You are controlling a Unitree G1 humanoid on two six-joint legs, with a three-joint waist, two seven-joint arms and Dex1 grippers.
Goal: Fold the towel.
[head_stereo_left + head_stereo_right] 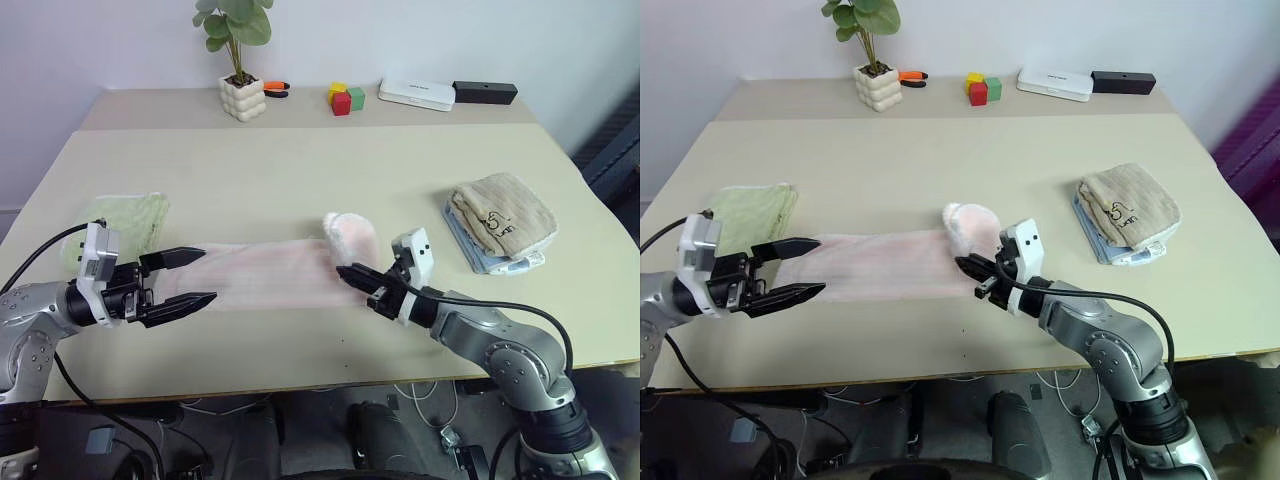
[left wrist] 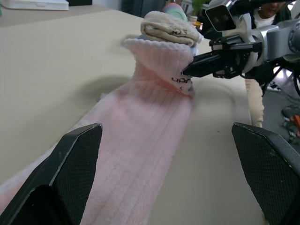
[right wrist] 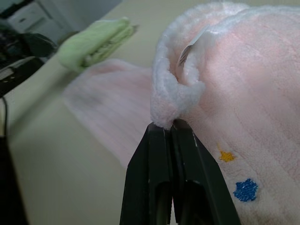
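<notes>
The pale pink towel lies stretched out in a long strip along the front middle of the table. Its right end is lifted and curled back over itself, showing the whitish edging. My right gripper is shut on that raised end; the right wrist view shows the black fingertips pinching the fluffy edge. My left gripper is open, with its fingers spread just above the towel's left end. In the left wrist view, the fingers frame the strip and the right gripper at the fold.
A light green folded towel lies close behind my left gripper. A tan folded towel sits on a stack at the right. Along the back stand a potted plant, coloured blocks, a white box and a black box.
</notes>
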